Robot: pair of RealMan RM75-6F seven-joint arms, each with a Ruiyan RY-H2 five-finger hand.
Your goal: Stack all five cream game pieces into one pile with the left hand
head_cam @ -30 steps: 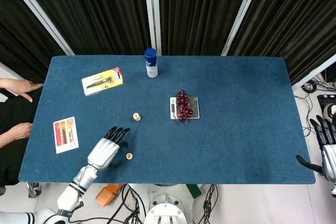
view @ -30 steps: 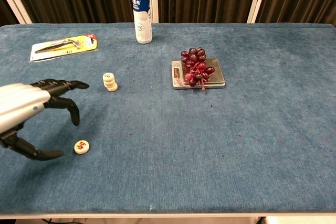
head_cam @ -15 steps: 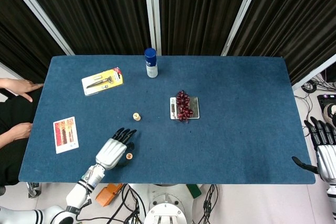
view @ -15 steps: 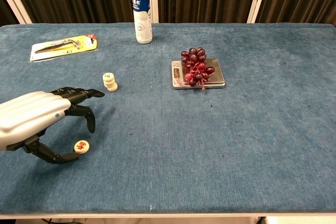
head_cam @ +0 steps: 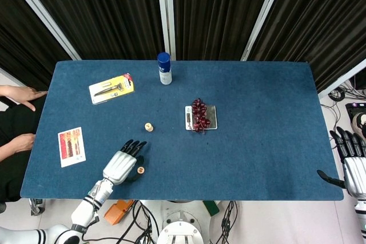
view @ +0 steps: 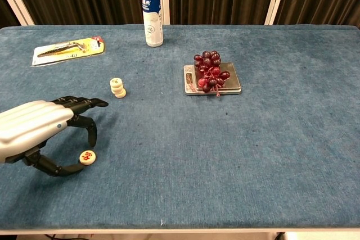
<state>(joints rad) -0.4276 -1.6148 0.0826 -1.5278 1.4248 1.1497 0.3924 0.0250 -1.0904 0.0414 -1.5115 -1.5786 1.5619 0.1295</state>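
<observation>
A single cream game piece (view: 87, 157) with a red mark lies flat near the table's front left, also seen as the loose piece (head_cam: 140, 170) from above. My left hand (view: 35, 129) is low beside it, fingers curved down around it and the thumb tip close to its left side; whether it touches is unclear. In the head view the left hand (head_cam: 121, 164) sits just left of the piece. A short pile of cream pieces (view: 117, 87) stands farther back, the same pile (head_cam: 148, 127) near mid-table. My right hand (head_cam: 351, 164) hangs open off the table's right edge.
A blue-capped white bottle (view: 151, 12) stands at the back. Dark red grapes on a small metal scale (view: 212, 74) sit right of centre. A yellow packaged tool (view: 67, 49) lies back left, a printed card (head_cam: 72, 146) at the left edge. A person's hands (head_cam: 20, 93) rest there.
My left hand moved right to the loose piece, then lowered slightly with its fingers curling in around it. The right hand drifted a little.
</observation>
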